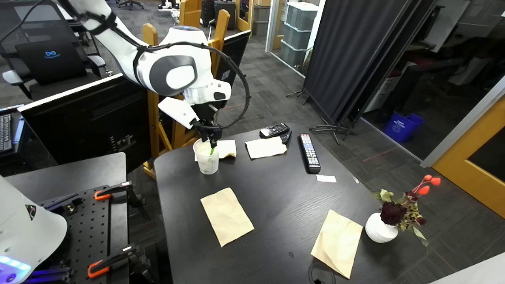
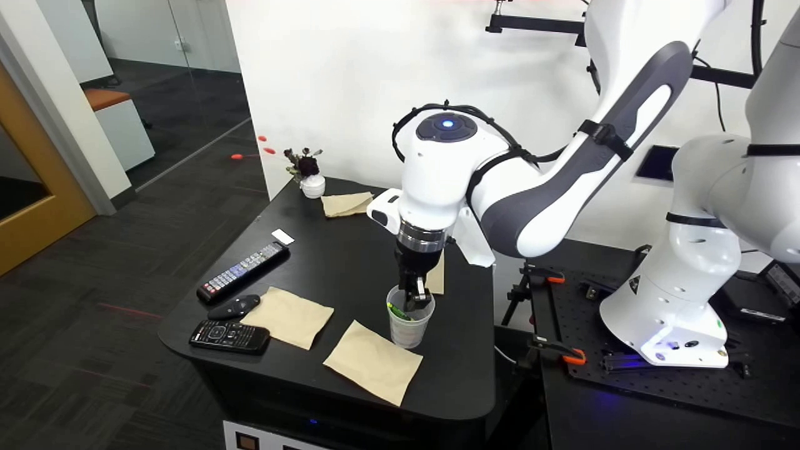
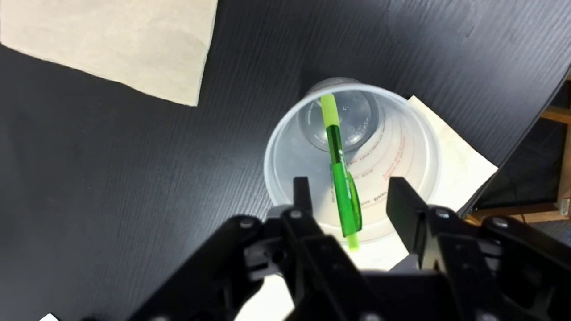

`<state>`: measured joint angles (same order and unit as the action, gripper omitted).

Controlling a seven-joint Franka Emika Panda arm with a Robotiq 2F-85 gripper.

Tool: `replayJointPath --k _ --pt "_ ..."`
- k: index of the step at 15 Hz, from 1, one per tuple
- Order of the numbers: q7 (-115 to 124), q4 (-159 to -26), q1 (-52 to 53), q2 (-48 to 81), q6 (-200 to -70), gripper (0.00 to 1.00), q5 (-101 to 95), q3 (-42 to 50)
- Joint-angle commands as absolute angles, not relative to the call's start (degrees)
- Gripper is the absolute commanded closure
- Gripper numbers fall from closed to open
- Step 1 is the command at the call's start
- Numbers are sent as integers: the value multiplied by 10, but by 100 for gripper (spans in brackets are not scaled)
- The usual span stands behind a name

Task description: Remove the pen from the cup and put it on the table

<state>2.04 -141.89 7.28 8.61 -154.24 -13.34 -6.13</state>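
The matte black worktop [image 1: 276,197] is carrying all the scattered smaller things. Above it, the white robot arm [image 1: 173,67] is hanging, with its black gripper [image 3: 352,196] pointing downward and the two fingers standing about half open. Four beige paper sheets [image 1: 227,216] are lying spread across the surface. Near one of them, the round white vase [image 1: 381,228] is holding dark red flowers [image 1: 393,213] and orange-red buds [image 1: 423,190].

The small translucent cup [image 2: 408,334] is standing upright below the gripper, just beside another sheet; whether the fingertips are sitting below its rim, I cannot tell. Farther along, a long black remote [image 1: 309,153], a shorter remote [image 1: 274,130] and a rounded black device [image 2: 236,307] are lying near a third sheet.

The green pen [image 3: 341,178] is leaning inside the cup, its pale lower end pointing toward the base and its clip end reaching the rim. In the wrist view it is showing between the spread fingers, with a gap on either side. A little white card [image 1: 326,178] is lying just beside one end of the long remote.
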Motion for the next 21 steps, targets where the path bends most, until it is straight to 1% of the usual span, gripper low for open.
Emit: replayJointPath --k 1,4,10,14,16,17,18,19,20,21 --pt "63 -1403 86 106 -1552 54 -168 -47" --pt "76 -1400 89 115 -1556 53 -173 -47" --pt "101 -1403 102 131 -1595 56 -186 -31" --pt "131 -1404 117 142 -1624 61 -207 -9" --pt "139 -1403 124 148 -1635 60 -211 0" --pt "141 -1403 127 151 -1639 61 -210 3" --pt "142 -1403 130 153 -1641 67 -210 6" --pt "140 -1404 131 156 -1643 86 -207 7" --pt "140 -1404 135 157 -1645 87 -207 10" --pt "138 -1405 137 158 -1647 94 -205 11"
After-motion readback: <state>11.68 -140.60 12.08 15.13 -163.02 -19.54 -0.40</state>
